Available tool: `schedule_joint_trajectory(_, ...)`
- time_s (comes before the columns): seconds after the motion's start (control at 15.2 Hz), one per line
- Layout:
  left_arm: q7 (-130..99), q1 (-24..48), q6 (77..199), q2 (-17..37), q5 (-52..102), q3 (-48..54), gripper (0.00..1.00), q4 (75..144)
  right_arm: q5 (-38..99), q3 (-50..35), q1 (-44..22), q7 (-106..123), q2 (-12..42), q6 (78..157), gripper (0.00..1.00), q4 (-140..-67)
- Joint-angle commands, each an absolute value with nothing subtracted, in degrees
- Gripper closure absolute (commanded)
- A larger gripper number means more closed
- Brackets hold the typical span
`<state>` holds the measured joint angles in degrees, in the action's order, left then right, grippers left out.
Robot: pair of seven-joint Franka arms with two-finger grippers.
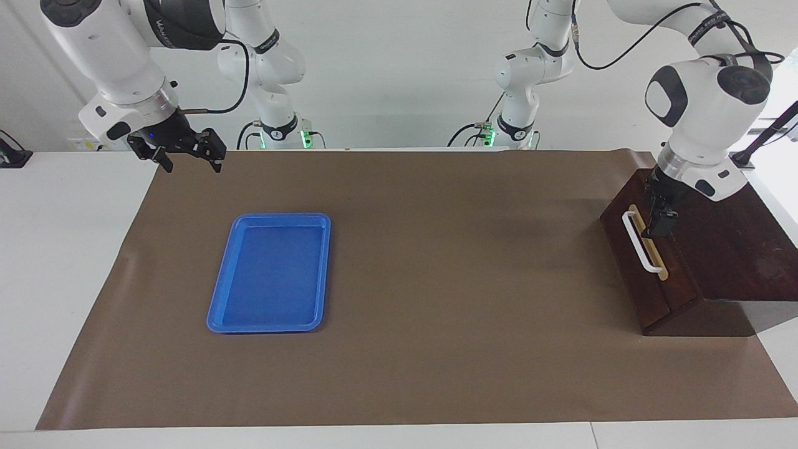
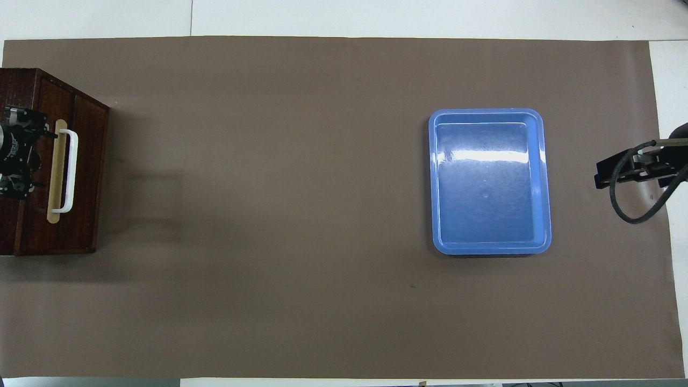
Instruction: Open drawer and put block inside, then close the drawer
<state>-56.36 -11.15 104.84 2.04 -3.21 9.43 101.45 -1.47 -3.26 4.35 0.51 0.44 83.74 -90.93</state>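
Facing view. The drawer (image 1: 645, 262), dark reddish-brown with a white bar handle (image 1: 641, 242) on a tan strip, sits at the left arm's end of the table, its front nearly flush with the wooden cabinet (image 1: 742, 249); only a thin seam shows. The left gripper (image 1: 659, 219) hangs over the top edge of the drawer front, just beside the handle, fingers spread and holding nothing. Whether a fingertip touches the wood I cannot tell. The yellow block is not visible in either view. The right gripper (image 1: 181, 153) waits in the air over the corner of the brown mat (image 1: 436, 280) at the right arm's end, fingers spread, empty. A blue tray (image 1: 272, 273) lies flat on the mat toward the right arm's end, with nothing in it. Between tray and drawer the mat is one broad bare stretch; a wide bare band also runs along the mat edge farthest from the robots.

Overhead view. The drawer (image 2: 80, 177) and its handle (image 2: 69, 171) sit at the mat's edge, the left gripper (image 2: 19, 153) over the cabinet top just beside the tan strip. The blue tray (image 2: 544, 183) lies well apart from the drawer, its rim clear of every mat edge. Only a dark part of the right gripper (image 2: 629, 169) and its cable show, over the mat's end margin near the tray.
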Motion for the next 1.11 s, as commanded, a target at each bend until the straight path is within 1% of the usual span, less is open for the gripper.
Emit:
schedule_joint_trajectory(0.0,-31.4,-10.0,96.4,-0.1,1.0,8.7,0.0,99.7,-1.1,-3.8,5.2,0.5,-0.3,84.3,0.0,-91.5)
schedule_joint_trajectory(0.13,-21.0,-7.0,93.1,-0.4,0.4,8.0,0.0,99.2,-1.1,-3.9,5.3,0.5,-0.3,84.2,0.0,-91.5)
schedule_joint_trajectory(0.26,-17.0,-2.8,91.1,-0.4,-0.7,6.0,0.0,99.2,-1.1,-3.8,5.4,0.6,-0.3,84.2,0.0,-91.5)
schedule_joint_trajectory(0.39,-11.0,6.7,88.5,-0.4,-2.0,-2.5,0.0,98.7,-1.1,-3.9,5.3,0.6,-0.3,84.2,0.0,-91.5)
schedule_joint_trajectory(0.46,-7.9,8.9,87.3,-0.4,-1.9,-5.1,0.0,97.7,-1.1,-3.9,5.3,0.6,-0.3,84.2,0.0,-91.5)
schedule_joint_trajectory(0.72,-0.5,8.3,88.1,-0.6,-2.3,-5.0,0.0,97.8,-1.1,-3.9,5.3,0.6,-0.3,84.3,0.0,-91.4)
schedule_joint_trajectory(0.92,0.9,8.3,88.9,-0.8,-2.1,-4.1,0.0,97.9,-1.1,-3.9,5.4,0.6,-0.3,84.2,0.0,-91.4)
schedule_joint_trajectory(0.98,0.9,6.3,88.8,-0.8,-2.1,-1.1,0.0,97.9,-1.1,-3.8,5.4,0.6,-0.3,84.2,0.0,-91.4)
schedule_joint_trajectory(1.05,0.9,1.9,88.7,-0.7,-2.1,2.9,0.0,97.7,-1.1,-3.8,5.4,0.6,-0.3,84.3,0.0,-91.4)
